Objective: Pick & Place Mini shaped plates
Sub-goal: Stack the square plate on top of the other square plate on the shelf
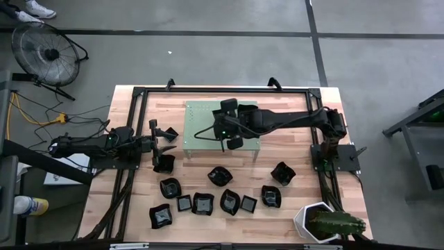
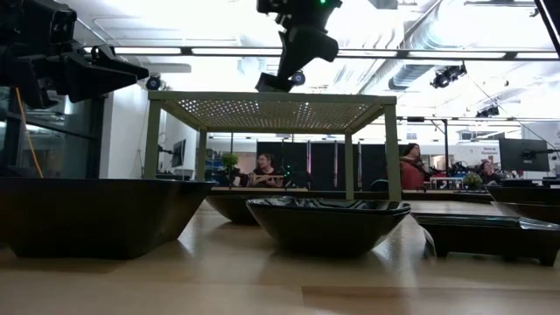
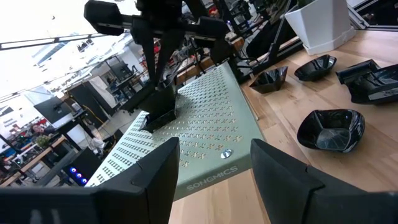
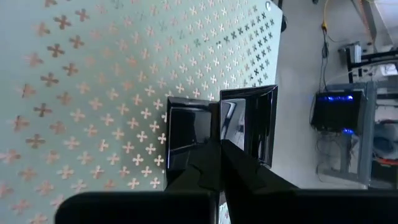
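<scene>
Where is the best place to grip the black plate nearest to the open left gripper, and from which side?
Probably its raised rim: the mini plate lies flat on the table, so the left gripper should descend from above, one finger inside, one outside.

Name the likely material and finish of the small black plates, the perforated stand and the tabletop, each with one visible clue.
Small black plates: probably glazed ceramic or glossy plastic; they show bright reflections. Perforated stand: apparently painted sheet metal, matte pale green, with punched crosses. Tabletop: wood, with visible plank grain.
</scene>
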Robot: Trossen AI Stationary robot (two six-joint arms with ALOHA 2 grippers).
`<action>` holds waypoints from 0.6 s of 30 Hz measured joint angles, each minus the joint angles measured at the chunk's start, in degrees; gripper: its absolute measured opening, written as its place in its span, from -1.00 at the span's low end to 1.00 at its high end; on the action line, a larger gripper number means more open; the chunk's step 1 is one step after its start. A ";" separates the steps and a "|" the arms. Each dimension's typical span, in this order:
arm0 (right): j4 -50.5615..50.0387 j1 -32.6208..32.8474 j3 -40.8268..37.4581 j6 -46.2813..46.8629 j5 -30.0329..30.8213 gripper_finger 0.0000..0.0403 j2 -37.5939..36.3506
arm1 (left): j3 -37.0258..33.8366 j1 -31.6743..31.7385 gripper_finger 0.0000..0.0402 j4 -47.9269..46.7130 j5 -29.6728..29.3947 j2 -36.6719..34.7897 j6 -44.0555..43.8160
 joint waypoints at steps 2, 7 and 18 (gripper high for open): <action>-0.60 0.04 0.00 1.60 2.46 -1.00 0.18 | -0.02 0.01 -0.04 0.00 0.01 0.01 0.01; -0.60 0.36 -0.02 3.40 4.16 -1.00 0.80 | -0.02 0.00 -0.04 0.00 0.00 0.02 0.00; -0.83 1.21 -0.07 9.07 5.99 -1.00 2.38 | -0.02 0.02 -0.04 -0.05 0.00 0.01 0.01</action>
